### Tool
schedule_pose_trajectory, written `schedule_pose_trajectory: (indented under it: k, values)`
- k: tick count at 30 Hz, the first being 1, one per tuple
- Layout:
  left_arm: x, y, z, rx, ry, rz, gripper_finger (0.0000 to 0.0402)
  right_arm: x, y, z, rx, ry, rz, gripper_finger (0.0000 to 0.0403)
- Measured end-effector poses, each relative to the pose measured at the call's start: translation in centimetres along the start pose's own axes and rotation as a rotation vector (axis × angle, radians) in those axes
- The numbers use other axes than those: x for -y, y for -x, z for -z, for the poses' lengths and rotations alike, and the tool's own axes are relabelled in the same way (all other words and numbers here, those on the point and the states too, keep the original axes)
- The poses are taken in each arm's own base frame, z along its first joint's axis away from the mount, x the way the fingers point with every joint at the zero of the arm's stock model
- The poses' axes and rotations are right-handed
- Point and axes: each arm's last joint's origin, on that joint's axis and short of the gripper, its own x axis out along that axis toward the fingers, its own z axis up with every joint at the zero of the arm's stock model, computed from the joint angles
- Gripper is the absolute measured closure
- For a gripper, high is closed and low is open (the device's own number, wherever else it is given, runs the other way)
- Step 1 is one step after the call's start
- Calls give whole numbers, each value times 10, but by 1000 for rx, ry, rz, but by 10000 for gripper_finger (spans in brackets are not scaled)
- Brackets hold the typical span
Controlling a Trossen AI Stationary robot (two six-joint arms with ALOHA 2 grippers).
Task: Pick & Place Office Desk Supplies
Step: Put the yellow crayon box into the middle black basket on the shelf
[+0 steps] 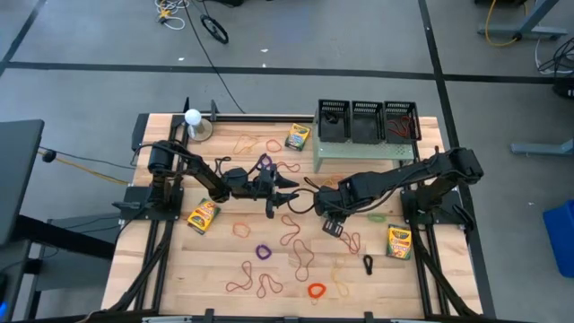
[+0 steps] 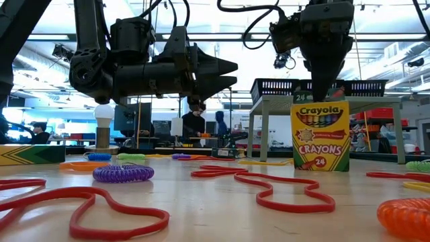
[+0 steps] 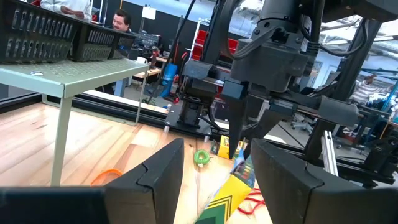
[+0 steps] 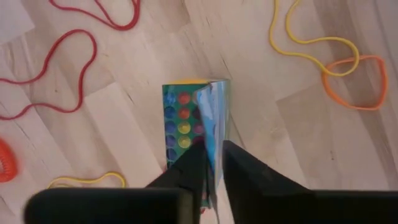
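The right claw (image 4: 212, 163) pinches the thin top flap of the light yellow-and-green cardboard crayon box (image 4: 186, 121), which looks bendy, so gripping the stiffer sides seems safer, while the left claw (image 3: 214, 165) hangs open and empty nearby.

We read "Crayola" at the top, "CRAYONS" and "24" below on the upright crayon box (image 2: 320, 135); we make out no other text

Right pincer (image 2: 324, 94) pinching top of upright crayon box (image 2: 320, 136); left pincer (image 2: 225, 74) open, horiz, w/ nothing betw fingers.
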Motion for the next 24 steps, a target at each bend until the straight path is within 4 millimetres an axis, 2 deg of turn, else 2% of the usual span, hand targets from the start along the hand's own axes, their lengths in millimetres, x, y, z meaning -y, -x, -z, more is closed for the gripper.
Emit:
schedule_pose_trajectory:
  k: [9,14,17,22,24]
  values:
    - [0,0,0,0,0,0,207,0,0,0,1,0,1,266]
    - [0,0,0,0,0,0,207,2,0,2,-9,6,40,259]
    - [0,0,0,0,0,0,207,3,0,3,-20,13,47,285]
    - [0,0,0,0,0,0,207,3,0,3,-20,33,47,376]
    - [0,0,0,0,0,0,207,3,0,3,-15,35,56,393]
